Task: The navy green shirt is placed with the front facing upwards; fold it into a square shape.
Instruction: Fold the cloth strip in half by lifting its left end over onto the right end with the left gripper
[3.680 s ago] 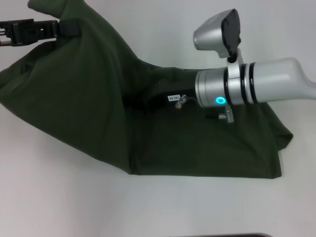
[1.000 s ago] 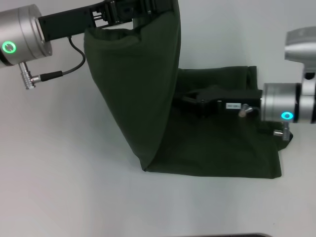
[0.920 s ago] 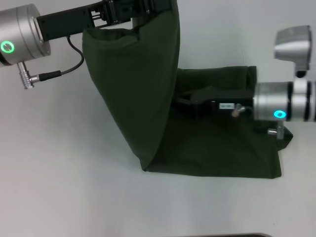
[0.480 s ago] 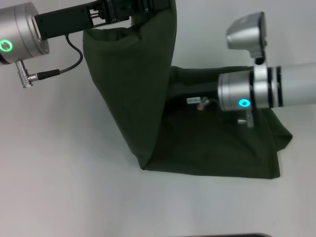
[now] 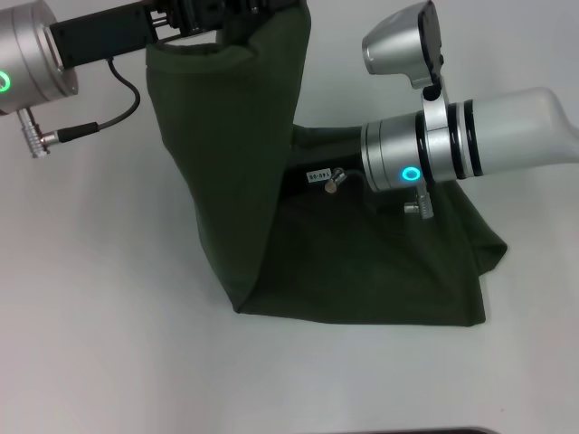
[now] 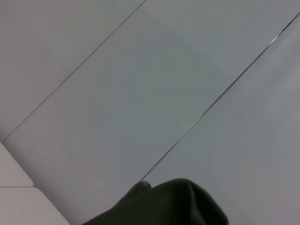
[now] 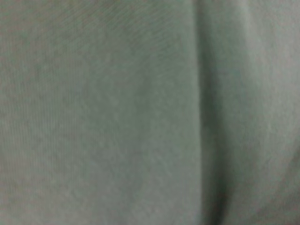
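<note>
The navy green shirt (image 5: 237, 154) shows its plain green side. One part hangs like a curtain from my left gripper (image 5: 226, 11), which is shut on its upper edge at the top of the head view. The other part lies flat on the table (image 5: 384, 271). My right arm reaches in from the right just above the flat part. Its right gripper (image 5: 306, 172) is tucked against the hanging fold, fingertips hidden behind it. Green cloth (image 7: 140, 112) fills the right wrist view. A dark lump of the shirt (image 6: 164, 206) shows in the left wrist view. No lettering is visible on the shirt.
The white table (image 5: 109, 344) spreads to the left of and in front of the shirt. A black cable (image 5: 113, 104) loops under my left forearm. A dark strip (image 5: 407, 430) runs along the table's near edge.
My right arm has swung left across the flat part, pushing its gripper in under the raised flap. The flat part has slid slightly left. My left gripper still holds the flap high.
</note>
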